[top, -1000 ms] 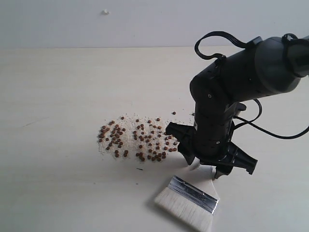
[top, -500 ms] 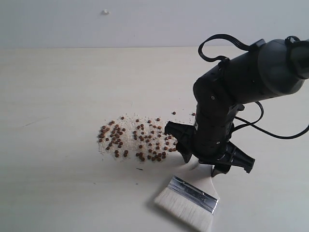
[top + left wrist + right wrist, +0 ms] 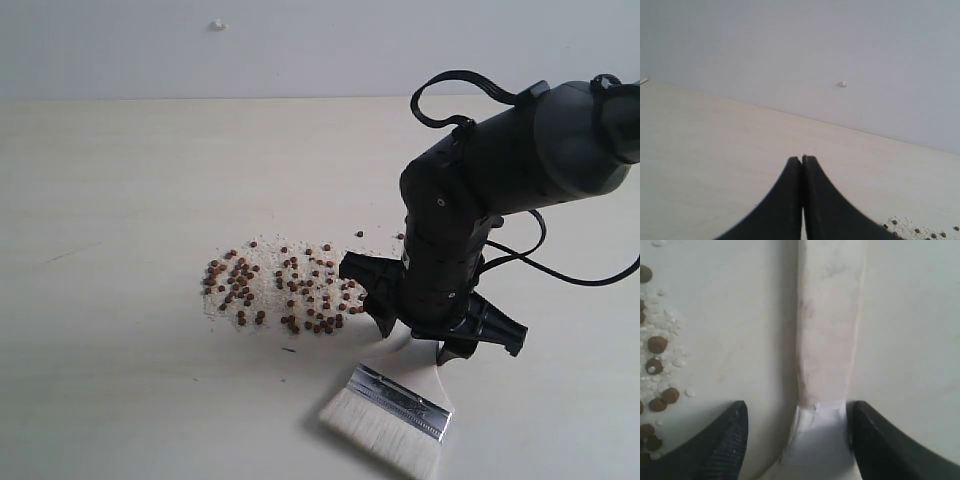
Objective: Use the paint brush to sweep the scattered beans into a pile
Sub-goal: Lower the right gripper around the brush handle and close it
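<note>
My right pincer hangs low over the pale table on the right of the scene, with its jaws spread wide and pointing down. They stand one on each side of the wooden handle of the paint brush, and nothing is clamped. In the wrist view the handle runs straight out between my two dark fingertips, with a strip of bare table on one side of it; I cannot tell whether the other finger touches the wood. The brush lies flat, its white bristles at the near end, then the silver ferrule, then the handle running away under my wrist, which hides its far end. The beans lie left of that pincer as a loose, wide patch of reddish-brown dots over whitish crumbs, and the nearest of them sit just beside my left-hand finger. My left pincer is pressed together with nothing between its tips, above bare table, and only a few beans show at the edge of its camera
</note>
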Controlling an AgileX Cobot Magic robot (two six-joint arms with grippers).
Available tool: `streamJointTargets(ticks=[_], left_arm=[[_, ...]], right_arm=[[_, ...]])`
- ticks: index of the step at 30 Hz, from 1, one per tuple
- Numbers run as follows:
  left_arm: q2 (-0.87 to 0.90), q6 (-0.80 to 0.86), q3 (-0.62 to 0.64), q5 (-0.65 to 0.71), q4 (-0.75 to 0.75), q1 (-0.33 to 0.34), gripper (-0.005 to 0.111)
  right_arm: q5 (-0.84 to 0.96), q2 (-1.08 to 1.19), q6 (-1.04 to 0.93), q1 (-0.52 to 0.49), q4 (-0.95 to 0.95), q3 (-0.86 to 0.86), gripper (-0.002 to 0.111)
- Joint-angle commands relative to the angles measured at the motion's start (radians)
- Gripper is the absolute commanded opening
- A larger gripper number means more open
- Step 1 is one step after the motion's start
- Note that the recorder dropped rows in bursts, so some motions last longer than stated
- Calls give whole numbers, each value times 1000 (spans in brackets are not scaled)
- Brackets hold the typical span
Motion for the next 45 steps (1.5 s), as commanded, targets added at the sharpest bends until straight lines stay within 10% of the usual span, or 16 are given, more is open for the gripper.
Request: streamJointTargets(ticks=[1,30,45], left_arm=[[-4,1,-1,-5,-7,2,0],[-4,1,-1,-5,-7,2,0],[-4,1,-1,-5,-7,2,0]], right_arm=[[4,5,-11,-6,-1,12,58],[21,92,-33,-6,70,12,56],[10,58,-72,-6,111,10,5]])
